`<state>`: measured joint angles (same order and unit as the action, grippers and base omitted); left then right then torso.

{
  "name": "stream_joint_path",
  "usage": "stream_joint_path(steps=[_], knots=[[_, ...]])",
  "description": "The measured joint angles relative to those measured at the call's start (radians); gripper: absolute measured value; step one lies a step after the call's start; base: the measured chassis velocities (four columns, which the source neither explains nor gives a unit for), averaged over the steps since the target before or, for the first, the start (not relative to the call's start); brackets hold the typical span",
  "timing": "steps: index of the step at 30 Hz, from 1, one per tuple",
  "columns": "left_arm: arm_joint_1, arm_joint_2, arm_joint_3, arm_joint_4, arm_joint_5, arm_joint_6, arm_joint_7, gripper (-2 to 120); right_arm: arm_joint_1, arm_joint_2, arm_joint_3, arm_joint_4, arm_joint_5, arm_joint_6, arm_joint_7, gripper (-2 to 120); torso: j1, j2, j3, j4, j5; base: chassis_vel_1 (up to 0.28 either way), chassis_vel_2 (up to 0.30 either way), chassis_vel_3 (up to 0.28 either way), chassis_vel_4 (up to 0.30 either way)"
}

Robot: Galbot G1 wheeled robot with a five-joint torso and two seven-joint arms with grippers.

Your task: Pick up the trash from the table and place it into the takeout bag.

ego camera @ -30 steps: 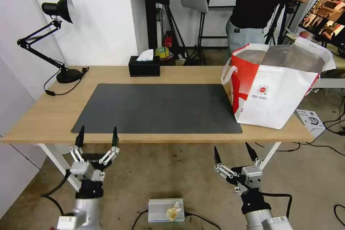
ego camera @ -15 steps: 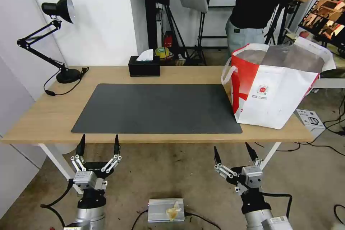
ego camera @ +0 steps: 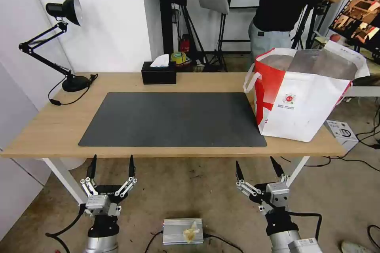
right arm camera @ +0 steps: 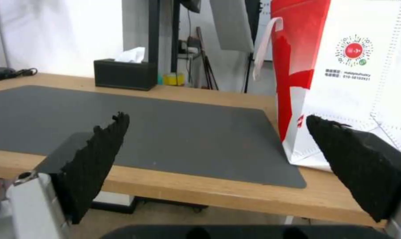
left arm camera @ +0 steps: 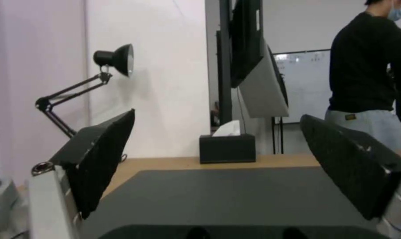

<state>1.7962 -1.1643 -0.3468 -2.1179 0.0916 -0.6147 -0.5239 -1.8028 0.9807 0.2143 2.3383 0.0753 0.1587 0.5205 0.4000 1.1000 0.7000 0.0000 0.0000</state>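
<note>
Left gripper (ego camera: pixel 111 165) and right gripper (ego camera: pixel 257 168) both wide, empty, held below the table's (ego camera: pixel 51 130) near edge. Mat (ego camera: pixel 174 118) bare — no trash visible on it. Takeout bag (ego camera: pixel 304 95) upright at right end; contents hidden. Task looks done, judging by that.

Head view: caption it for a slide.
Both open grippers, left gripper and right gripper, below the table edge; takeout bag upright.

Even, bright indoor light, soft shadows; head view bends at edges, wrist views slightly soft
</note>
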Motion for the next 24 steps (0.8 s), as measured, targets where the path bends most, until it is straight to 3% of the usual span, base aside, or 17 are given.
stream_joint_path(steps=[24], knots=[[0.009, -0.01, 0.003, 0.009, -0.002, 0.0, -0.009, 100, 0.0, 0.0, 0.0, 0.0, 0.0, 0.0, 0.0, 100, 0.0, 0.0, 0.0, 0.0, -0.0001, 0.0, 0.0, 0.0, 0.0]])
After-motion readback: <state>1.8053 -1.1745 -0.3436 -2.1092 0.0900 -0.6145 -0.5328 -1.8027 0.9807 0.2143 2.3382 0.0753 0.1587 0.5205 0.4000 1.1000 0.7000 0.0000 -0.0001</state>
